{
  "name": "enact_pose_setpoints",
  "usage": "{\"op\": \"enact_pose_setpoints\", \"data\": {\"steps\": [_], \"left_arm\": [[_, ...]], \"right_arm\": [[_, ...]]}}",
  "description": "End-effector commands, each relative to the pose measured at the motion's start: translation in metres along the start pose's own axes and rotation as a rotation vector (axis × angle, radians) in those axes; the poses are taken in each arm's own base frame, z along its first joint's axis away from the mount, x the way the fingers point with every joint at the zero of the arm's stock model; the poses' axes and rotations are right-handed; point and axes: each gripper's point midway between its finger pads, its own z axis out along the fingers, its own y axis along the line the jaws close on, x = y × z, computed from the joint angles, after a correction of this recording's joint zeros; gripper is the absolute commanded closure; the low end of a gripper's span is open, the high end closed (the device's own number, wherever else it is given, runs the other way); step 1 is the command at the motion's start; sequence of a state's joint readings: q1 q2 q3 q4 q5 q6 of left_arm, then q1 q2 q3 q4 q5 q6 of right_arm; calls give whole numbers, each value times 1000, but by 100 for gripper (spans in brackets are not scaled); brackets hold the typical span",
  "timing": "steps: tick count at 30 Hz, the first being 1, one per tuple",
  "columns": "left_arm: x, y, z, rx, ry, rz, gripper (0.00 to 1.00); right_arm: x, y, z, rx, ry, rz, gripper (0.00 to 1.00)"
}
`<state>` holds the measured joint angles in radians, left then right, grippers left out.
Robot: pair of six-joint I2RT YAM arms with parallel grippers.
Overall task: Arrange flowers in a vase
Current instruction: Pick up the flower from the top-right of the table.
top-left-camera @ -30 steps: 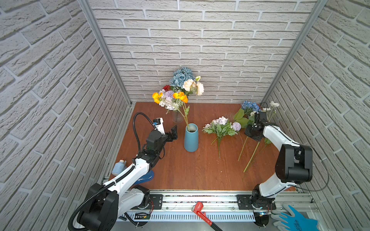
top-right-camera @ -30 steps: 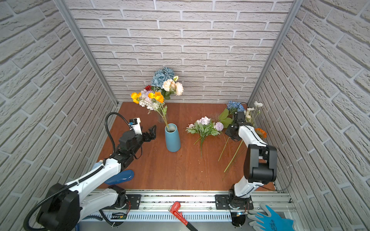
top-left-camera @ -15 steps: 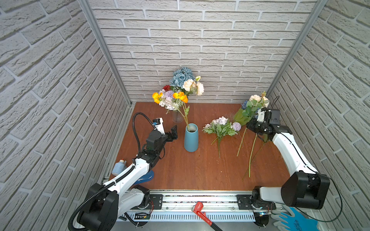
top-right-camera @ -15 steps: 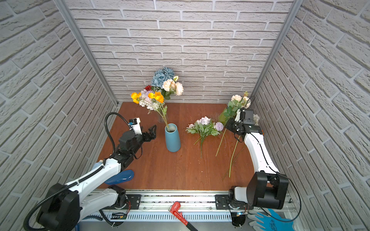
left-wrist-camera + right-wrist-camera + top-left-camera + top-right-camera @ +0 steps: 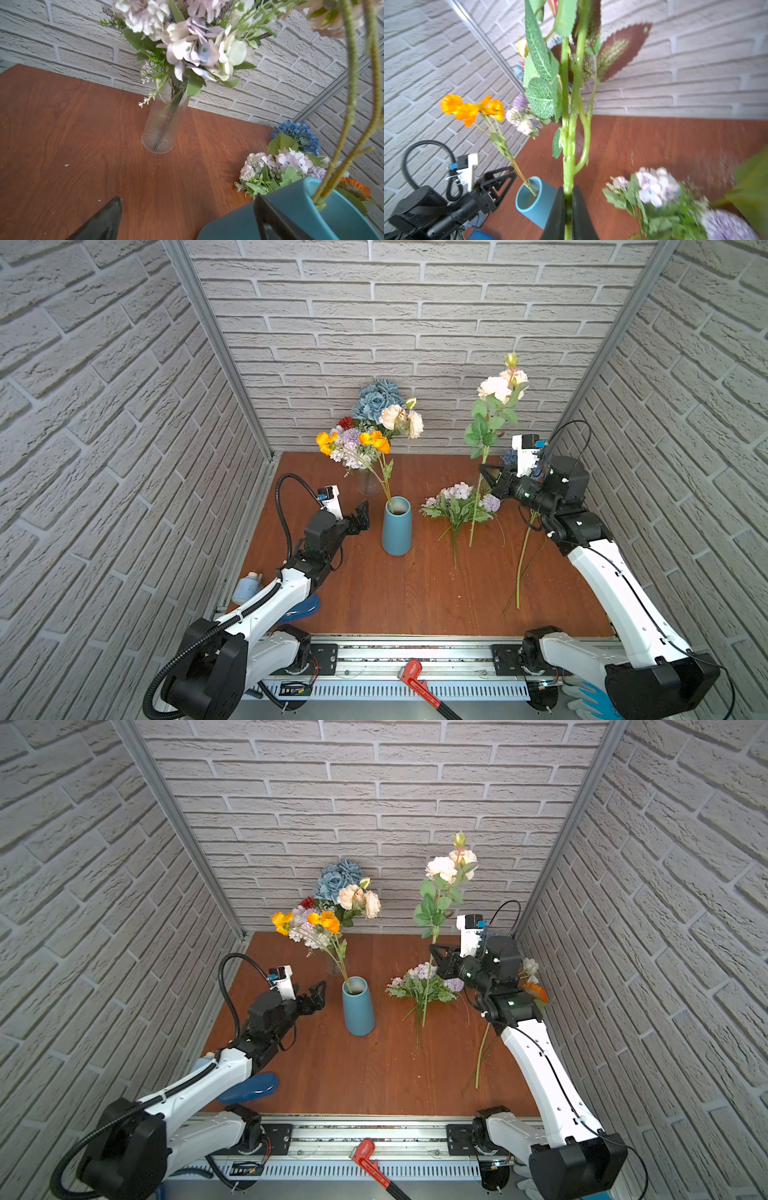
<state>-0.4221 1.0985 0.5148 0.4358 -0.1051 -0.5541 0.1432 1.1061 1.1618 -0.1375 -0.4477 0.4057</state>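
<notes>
- Right gripper [image 5: 568, 189] clamps long green-stemmed peach rose spray [image 5: 482, 435], upright over brown wooden table [image 5: 415, 597].
- Left gripper [image 5: 363, 515] wide apart, just beside teal ceramic vase [image 5: 397, 531].
- Lilac hydrangea bunch [image 5: 457, 506] lies between vase and held stem.

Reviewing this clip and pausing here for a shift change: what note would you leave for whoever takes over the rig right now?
Right jaws: shut on the cream rose spray, held upright above the table.
Left jaws: open, empty, beside the blue vase.
Done: orange poppies stand in the blue vase; a mixed bouquet fills the glass vase at the back.
Left: place the cream rose spray in a vase; the lilac bunch and loose stems lie on the table.
</notes>
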Motion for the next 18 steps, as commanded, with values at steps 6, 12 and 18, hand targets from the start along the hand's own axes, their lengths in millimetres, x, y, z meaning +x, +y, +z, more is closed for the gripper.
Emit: {"op": "enact_pose_setpoints", "data": {"steps": [6,12,18], "left_arm": [[4,-25,-11,145,29,-9,2],[20,-67,-29,403,55,57,2],[49,-94,-32,509,46,234,2]], "right_arm": [[-67,72,7,-269,-274,-189,94],[-69,95,36,-392,-306,-200,94],[-63,126,53,-471,-334,-253,94]]}}
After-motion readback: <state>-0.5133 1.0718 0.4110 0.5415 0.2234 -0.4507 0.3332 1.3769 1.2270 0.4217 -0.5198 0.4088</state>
